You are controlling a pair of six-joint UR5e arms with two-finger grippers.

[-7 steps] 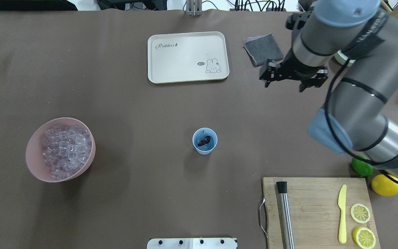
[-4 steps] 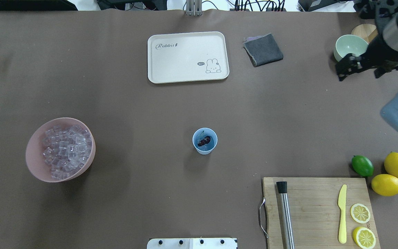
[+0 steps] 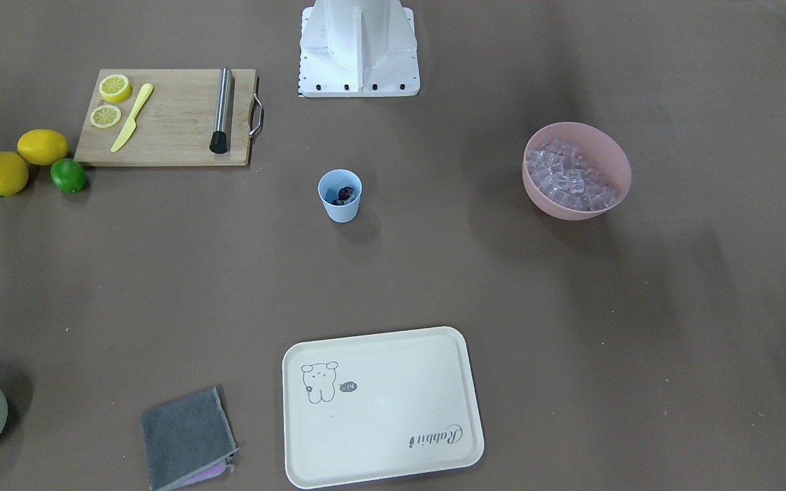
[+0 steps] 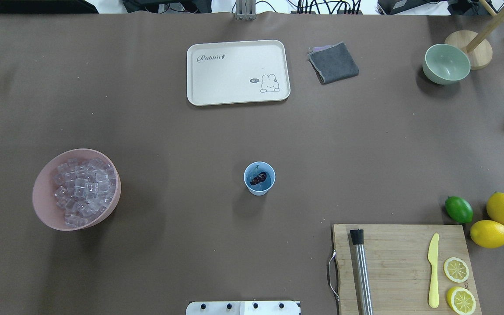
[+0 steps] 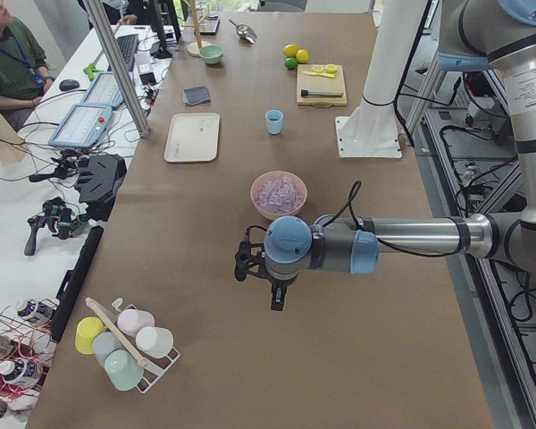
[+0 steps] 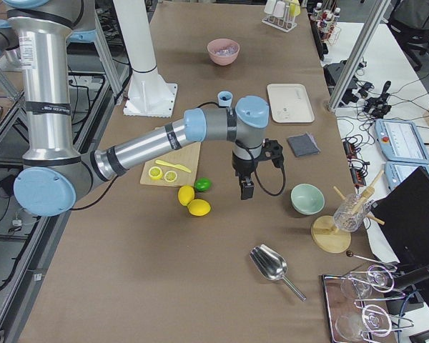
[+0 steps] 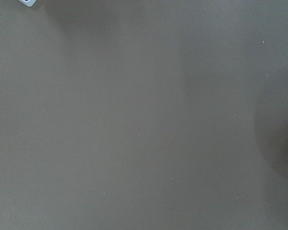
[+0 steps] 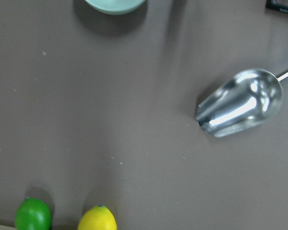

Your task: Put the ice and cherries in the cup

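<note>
The light blue cup (image 4: 259, 178) stands upright mid-table, also in the front view (image 3: 340, 196). The dark red cherries (image 4: 258, 178) with a pale leaf lie inside it (image 3: 344, 194). The ice (image 4: 83, 188) fills a pink bowl (image 4: 44, 205) on the left, on the right in the front view (image 3: 570, 181). My left gripper (image 5: 275, 297) shows only in the exterior left view, pointing down beyond the pink bowl; it is open. My right gripper (image 6: 246, 189) shows only in the exterior right view, above bare table near the lime; it is open.
A cream tray (image 4: 238, 72), a grey cloth (image 4: 333, 62) and a pale green bowl (image 4: 446, 64) stand at the far side. A cutting board (image 4: 400, 262) with knife, muddler and lemon slices, a lime (image 4: 459, 209) and lemons (image 4: 503, 210) lie near right. A metal scoop (image 8: 240, 108) lies further right.
My right arm has swung right and left the overhead view, uncovering the green bowl, lime and lemons. The cup, cherries and ice bowl have not moved.
</note>
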